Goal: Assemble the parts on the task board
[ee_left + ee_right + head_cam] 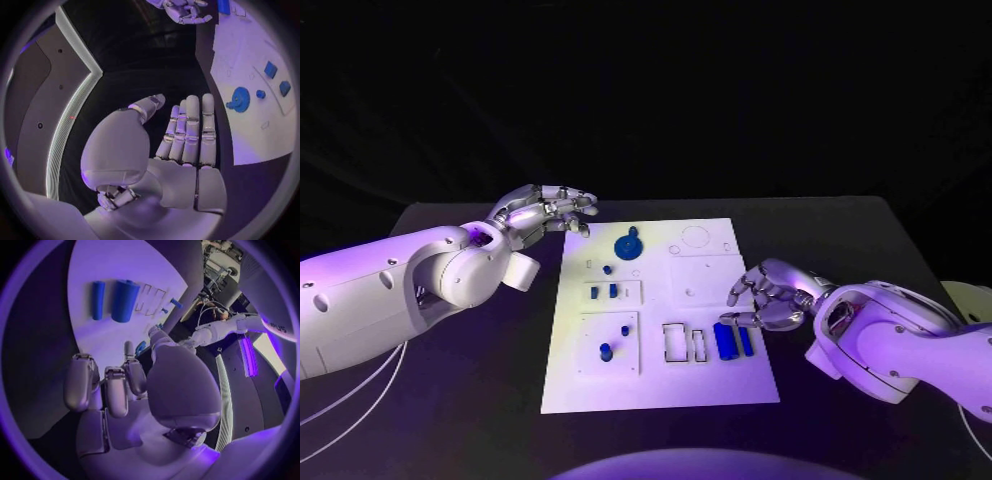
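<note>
Head view: the white task board (pixel 661 320) lies in the middle of the black table (pixel 862 230). On the board, a round blue gear (pixel 630 245) sits at about 11 o'clock from its centre, with a small blue peg (pixel 607 269) just below it. Two small blue blocks (pixel 603 292) stand in a framed recess at 9 o'clock, and two more small blue pieces (pixel 607 351) lie in the recess at 7 o'clock. At 4 o'clock a wide blue block (pixel 726 340) and a thin blue bar (pixel 746 340) lie side by side, next to two empty rectangular slots (pixel 685 342). The left hand (pixel 548 210) hovers just off the board's far left corner, fingers loosely curled, holding nothing. The right hand (pixel 769 297) hangs at the board's right edge, near the wide blue block, fingers bent and apart, nothing in them.

Left wrist view: the left hand (pixel 181 140) lies flat with its fingers straight and pressed side by side, the thumb out, empty. Beyond it the gear (pixel 240 99) and the small blue blocks (pixel 270 69) rest on the task board (pixel 250 135). The right hand (pixel 184 11) shows far off.

Right wrist view: the right hand (pixel 125 390) has its fingers curled slightly, apart, gripping nothing. The wide blue block (pixel 125 301) and thin blue bar (pixel 98 300) lie on the task board (pixel 125 260) ahead of the fingertips, not touched.
</note>
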{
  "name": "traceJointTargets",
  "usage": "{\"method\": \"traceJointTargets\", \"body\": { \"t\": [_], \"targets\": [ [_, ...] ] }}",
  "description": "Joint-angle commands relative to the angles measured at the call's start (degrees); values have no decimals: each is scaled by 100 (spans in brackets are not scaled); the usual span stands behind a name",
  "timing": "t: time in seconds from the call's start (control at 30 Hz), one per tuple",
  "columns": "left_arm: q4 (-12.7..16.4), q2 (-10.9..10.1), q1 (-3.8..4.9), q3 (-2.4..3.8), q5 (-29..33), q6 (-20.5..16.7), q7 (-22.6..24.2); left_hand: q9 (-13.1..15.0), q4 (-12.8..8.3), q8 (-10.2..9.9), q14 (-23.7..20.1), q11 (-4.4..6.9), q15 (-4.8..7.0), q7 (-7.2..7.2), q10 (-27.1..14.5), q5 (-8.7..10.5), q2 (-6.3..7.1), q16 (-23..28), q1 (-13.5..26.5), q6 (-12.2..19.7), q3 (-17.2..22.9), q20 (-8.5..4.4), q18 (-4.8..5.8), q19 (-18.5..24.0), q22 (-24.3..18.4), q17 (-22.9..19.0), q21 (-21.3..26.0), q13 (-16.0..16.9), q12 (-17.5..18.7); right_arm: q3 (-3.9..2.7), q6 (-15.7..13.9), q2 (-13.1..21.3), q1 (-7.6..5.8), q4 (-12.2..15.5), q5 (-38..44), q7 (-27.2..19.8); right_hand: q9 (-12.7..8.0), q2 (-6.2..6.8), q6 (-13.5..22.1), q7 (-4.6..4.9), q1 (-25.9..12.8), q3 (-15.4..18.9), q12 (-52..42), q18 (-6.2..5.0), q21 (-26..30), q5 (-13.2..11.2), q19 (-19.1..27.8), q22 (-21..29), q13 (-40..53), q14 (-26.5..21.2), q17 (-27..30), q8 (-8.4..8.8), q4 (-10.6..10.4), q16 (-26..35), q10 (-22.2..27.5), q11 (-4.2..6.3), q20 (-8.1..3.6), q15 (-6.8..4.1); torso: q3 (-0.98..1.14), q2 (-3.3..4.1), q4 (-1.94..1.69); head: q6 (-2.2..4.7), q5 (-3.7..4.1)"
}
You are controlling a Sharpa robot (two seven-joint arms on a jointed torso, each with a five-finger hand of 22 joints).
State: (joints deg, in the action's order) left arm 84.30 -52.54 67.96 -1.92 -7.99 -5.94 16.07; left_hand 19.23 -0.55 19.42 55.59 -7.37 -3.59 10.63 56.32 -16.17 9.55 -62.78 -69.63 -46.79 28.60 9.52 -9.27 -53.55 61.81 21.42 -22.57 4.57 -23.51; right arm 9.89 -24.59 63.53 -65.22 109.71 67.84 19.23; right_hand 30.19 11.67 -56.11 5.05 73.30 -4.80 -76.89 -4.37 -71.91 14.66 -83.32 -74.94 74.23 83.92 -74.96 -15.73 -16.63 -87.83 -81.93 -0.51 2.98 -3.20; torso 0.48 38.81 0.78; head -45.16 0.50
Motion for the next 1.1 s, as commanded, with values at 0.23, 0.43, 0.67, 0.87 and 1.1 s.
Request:
{"method": "traceJointTargets", "body": {
  "t": [0.23, 0.43, 0.67, 0.87, 1.1],
  "targets": [
    [30, 11, 3, -2, 10, 80, 50, 7, 10, 32, -27, 4, -4, -1, -53, -24, -1, 4, 22, 32, -37, 27, -106, 7, -9, 9, 35, 6, -21, 17, 163, 41, 144, 124, 579, 895, 79, -130, -30, -5, -98, 406, -206, 61, -25, 113, -29, -901, 271, 522, -1090, 25, -21, -76, -90, -9, 9, 7, -9, 2, -3, 14, -15],
    [37, 7, 3, -3, 10, 75, 52, 7, 10, 34, -28, 4, -4, -1, -54, -27, 1, 3, 22, 33, -39, 27, -106, 7, -10, 9, 36, 6, -22, 20, 133, 21, 172, 170, 683, 1042, 173, -192, -132, -35, -248, 599, -125, 50, 36, 217, -11, -889, 203, 511, -1053, -30, -24, -61, -29, 14, 4, -6, -12, 8, -2, -14, -25],
    [42, 3, 4, -3, 10, 73, 50, 7, 10, 34, -28, 4, -4, -1, -54, -27, 1, 3, 22, 33, -39, 27, -106, 7, -10, 9, 36, 6, -22, 21, 223, -57, 193, 190, 754, 1142, 270, -225, -211, -68, -341, 721, -131, 57, 6, 241, -27, -906, 228, 520, -1096, -86, -26, -75, -37, 41, -12, -28, -7, 4, 0, -48, -23],
    [46, 3, 4, -3, 10, 78, 46, 7, 10, 34, -28, 4, -4, -1, -54, -27, 1, 3, 22, 33, -39, 27, -106, 7, -10, 9, 36, 6, -22, 22, 300, -153, 262, 169, 828, 1197, 296, -226, -225, -76, -366, 755, -139, 59, -5, 244, -33, -911, 240, 524, -1114, -99, -26, -81, -44, 47, -17, -34, -4, 1, 2, -74, -52],
    [50, 1, 4, -3, 10, 84, 45, 7, 10, 34, -28, 4, -4, -1, -54, -27, 1, 3, 22, 33, -39, 27, -106, 7, -10, 9, 36, 6, -22, 23, 435, -268, 348, 114, 923, 1226, 334, -224, -240, -85, -402, 813, -149, 61, -13, 244, -37, -917, 258, 527, -1129, -113, -27, -86, -53, 56, -25, -41, -8, -1, 5, -118, -26]
  ]
}}
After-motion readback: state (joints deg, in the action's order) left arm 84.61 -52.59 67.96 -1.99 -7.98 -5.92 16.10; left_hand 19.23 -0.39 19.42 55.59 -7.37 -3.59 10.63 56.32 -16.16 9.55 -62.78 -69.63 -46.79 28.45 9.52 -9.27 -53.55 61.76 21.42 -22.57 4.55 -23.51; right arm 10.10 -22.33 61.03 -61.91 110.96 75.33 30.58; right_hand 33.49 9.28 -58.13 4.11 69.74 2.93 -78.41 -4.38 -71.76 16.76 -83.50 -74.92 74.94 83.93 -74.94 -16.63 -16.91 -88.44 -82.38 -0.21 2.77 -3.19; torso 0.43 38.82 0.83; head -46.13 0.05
